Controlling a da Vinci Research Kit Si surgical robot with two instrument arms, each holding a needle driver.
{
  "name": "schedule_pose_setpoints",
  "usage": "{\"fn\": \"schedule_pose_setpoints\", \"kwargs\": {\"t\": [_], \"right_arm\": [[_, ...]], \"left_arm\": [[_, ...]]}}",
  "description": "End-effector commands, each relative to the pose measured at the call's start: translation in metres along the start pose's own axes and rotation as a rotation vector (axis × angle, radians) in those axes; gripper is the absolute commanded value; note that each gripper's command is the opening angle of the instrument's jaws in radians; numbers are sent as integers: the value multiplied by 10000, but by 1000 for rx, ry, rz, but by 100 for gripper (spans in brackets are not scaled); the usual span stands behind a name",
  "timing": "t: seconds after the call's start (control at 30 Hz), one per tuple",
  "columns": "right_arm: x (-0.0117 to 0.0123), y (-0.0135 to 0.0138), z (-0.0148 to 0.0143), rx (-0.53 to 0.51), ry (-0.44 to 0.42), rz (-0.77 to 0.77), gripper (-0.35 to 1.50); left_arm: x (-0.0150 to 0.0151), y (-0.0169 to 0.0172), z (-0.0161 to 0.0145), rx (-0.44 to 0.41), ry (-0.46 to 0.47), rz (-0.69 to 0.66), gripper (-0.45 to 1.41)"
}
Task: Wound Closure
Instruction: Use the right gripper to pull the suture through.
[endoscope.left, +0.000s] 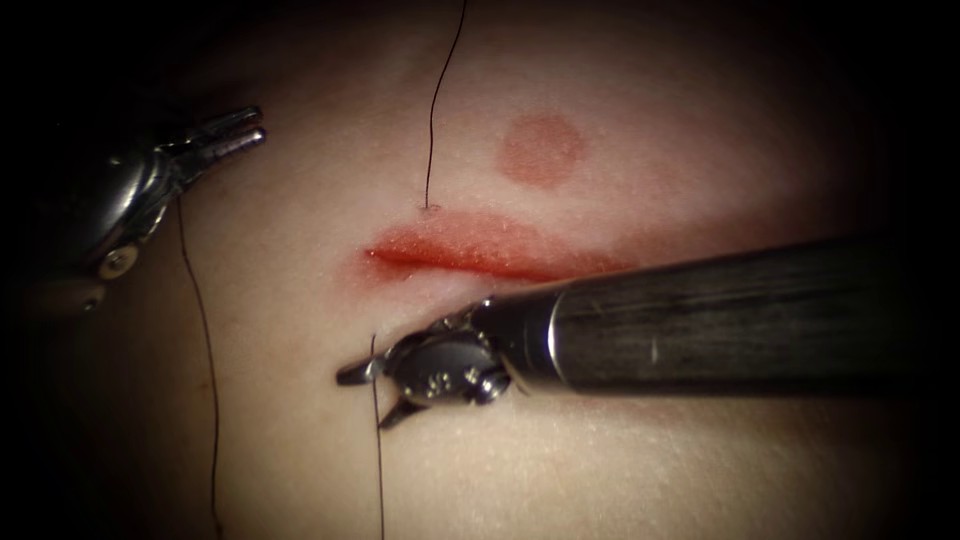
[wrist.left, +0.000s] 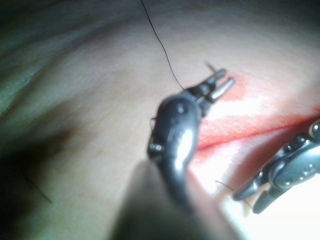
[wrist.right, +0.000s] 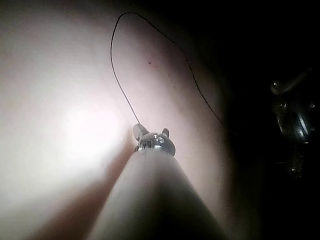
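Below the cut (endoscope.left: 480, 255), on the pale tissue (endoscope.left: 640, 460), your right hand (endoscope.left: 372, 392) lay with its jaws spread apart, and the thread (endoscope.left: 378, 460) ran down between them without being clamped. Your left hand (endoscope.left: 245, 132) hovered well off to the left of the cut; its jaws looked narrow, nearly together, with nothing plainly pinched, though a strand passed just beside its wrist. One strand rose from the tissue just above the cut, another came out below it, so the thread crossed under the wound. I could not find the needle. My judgement (from the frames alone): the thread was fine, limp and slippery, so take it squarely in the jaw flats; the tissue looked soft and would tear at the wet red edge.
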Motion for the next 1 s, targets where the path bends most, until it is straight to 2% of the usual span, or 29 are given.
{"fn": "schedule_pose_setpoints", "kwargs": {"t": [0.03,0.13,0.17,0.2,0.3,0.33,0.67,0.87,1.0], "right_arm": [[0,-1,12,0,-2,0,108],[0,1,16,-1,-7,1,92],[0,1,17,1,-7,2,71],[0,2,16,7,-7,4,37],[-1,4,13,32,-10,32,-23],[-2,4,12,38,-13,51,-35],[4,-17,-9,70,15,162,-35],[22,-49,-32,84,39,186,-35],[46,-79,-55,91,27,210,-35]], "left_arm": [[-8,-1,3,-2,1,-1,-35],[-8,-1,3,-2,1,-6,-35],[-8,-1,3,-2,1,-6,-35],[-8,0,3,-2,1,-6,-35],[-8,0,2,-3,1,-6,-35],[-7,0,2,-3,1,-7,-35],[-7,-1,1,-4,2,-7,-35],[-7,-1,2,-4,2,-7,-35],[-8,-1,3,-3,1,-8,-35]]}}
